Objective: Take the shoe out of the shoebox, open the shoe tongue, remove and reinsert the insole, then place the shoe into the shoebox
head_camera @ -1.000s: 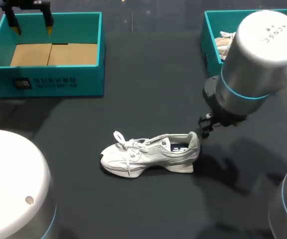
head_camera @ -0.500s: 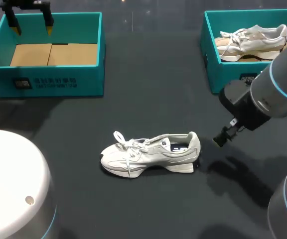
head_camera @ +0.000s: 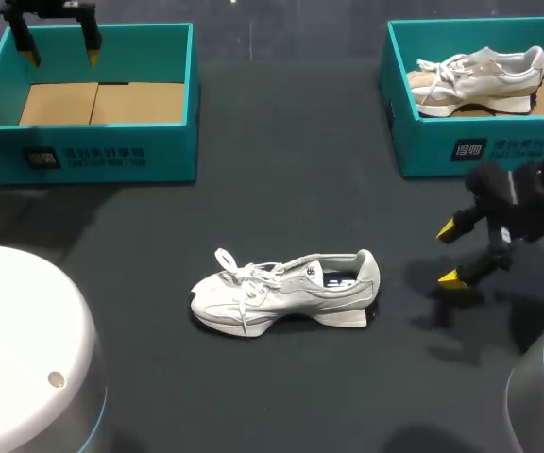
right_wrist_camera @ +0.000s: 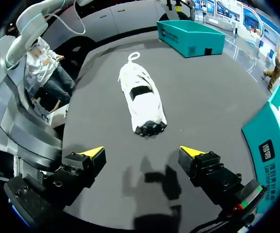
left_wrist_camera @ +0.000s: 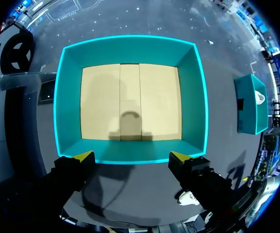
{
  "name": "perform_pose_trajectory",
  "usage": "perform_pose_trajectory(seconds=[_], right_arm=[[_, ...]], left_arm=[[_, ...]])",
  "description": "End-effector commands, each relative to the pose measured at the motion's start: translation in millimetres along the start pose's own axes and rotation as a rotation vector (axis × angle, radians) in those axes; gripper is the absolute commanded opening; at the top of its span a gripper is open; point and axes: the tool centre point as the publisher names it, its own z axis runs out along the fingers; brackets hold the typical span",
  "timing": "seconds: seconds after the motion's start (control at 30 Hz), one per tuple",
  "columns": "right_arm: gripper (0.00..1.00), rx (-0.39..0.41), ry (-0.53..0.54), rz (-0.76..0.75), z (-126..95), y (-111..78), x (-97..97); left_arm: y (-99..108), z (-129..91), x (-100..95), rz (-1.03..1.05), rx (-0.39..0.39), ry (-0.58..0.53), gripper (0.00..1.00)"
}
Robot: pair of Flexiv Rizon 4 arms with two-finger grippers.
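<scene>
While the shoe [head_camera: 286, 288] already lies out on the table [head_camera: 281, 170] at lower middle, its tongue and insole steps seem still ahead; the right gripper [head_camera: 450, 254] gapes empty near its heel, the left gripper [head_camera: 61, 55] open above the upper-left shoebox [head_camera: 102, 156]

The left gripper [head_camera: 61, 57] hangs at the far left corner, fingers pointing straight down. Its two yellow tips are spread wide with nothing between them. The right gripper [head_camera: 450, 253] comes in from the right edge on a dark wrist, held low, fingers pointing leftward, yellow tips likewise spread wide and empty.
</scene>
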Motion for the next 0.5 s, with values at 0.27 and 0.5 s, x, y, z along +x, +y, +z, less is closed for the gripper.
perform_pose_trajectory(seconds=[0.27,0.5], right_arm=[[1.00,-0.423,0.005,-0.094,13.2,-36.1,-10.4],[1.00,-0.496,-0.005,-0.133,22.0,-45.8,-17.1]], left_arm=[[0.0,0.0,0.1,0.000,-0.001,-0.001,1.00],[0.0,0.0,0.1,0.000,-0.001,-0.001,1.00]])
